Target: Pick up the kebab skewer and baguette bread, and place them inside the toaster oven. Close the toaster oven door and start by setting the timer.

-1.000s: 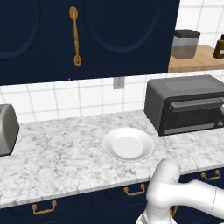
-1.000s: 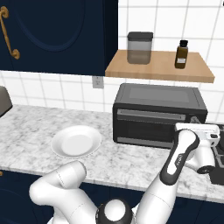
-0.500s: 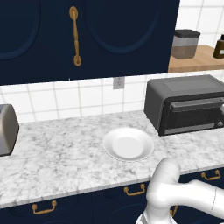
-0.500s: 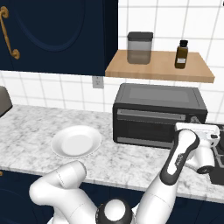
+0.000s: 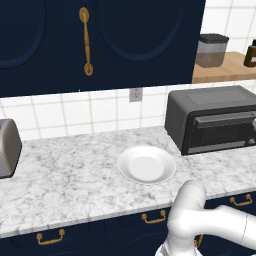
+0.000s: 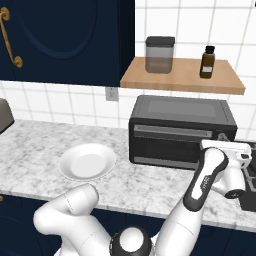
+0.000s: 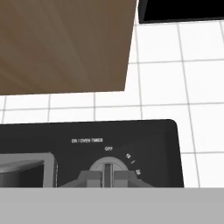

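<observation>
You are working at the timer step. The gripper [image 7: 108,178] is sitting at the right edge of the toaster oven [image 6: 182,131], and its fingers are closed on the timer knob [image 7: 108,168], one on each side of the knob's raised rib. The toaster oven door [image 6: 172,145] is looking closed, so judge the loading as done; the food is hidden behind the dark glass.

To turn well, you are keeping the hand square to the control panel [image 7: 131,148] and rotating about the knob's own centre, not dragging sideways. Turn toward the numbered marks to the right of the OFF label [image 7: 108,149]. Avoid pulling outward, which may slip the fingers off the rib.

The rib's long axis is running straight toward OFF, so the timer is reading unset.

The oven is standing on the marble counter [image 5: 70,175], its long axis running along the wall, beside the empty white plate [image 5: 146,164].
</observation>
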Controlling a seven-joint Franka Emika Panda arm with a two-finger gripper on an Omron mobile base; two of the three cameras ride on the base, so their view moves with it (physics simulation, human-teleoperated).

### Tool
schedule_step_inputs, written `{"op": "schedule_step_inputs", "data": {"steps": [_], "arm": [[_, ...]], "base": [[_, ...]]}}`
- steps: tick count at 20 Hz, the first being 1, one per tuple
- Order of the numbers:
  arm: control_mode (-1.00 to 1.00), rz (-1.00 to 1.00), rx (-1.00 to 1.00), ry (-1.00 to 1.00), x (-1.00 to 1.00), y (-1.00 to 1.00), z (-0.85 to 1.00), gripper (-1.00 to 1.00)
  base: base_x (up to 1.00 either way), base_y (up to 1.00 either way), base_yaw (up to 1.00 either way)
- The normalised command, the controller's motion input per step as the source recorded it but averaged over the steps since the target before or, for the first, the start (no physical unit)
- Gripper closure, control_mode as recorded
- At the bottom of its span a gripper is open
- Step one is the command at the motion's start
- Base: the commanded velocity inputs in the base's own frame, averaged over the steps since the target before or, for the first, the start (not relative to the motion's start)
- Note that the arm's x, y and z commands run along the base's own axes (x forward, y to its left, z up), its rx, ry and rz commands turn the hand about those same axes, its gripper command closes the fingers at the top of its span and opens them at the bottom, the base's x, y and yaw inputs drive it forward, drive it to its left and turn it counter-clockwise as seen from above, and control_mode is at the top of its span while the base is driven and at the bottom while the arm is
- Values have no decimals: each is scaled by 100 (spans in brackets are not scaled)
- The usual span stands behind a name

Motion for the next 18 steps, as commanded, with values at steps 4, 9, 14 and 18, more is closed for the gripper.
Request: {"op": "schedule_step_inputs", "data": {"steps": [4,9,14,18], "arm": [[-100,0,0,0,1,0,0,100],[-100,-2,0,0,6,5,0,100],[-100,-5,1,2,2,7,0,100],[-100,-6,3,5,3,1,0,100]], "base": [[0,0,0],[0,0,0],[0,0,0],[0,0,0]]}}
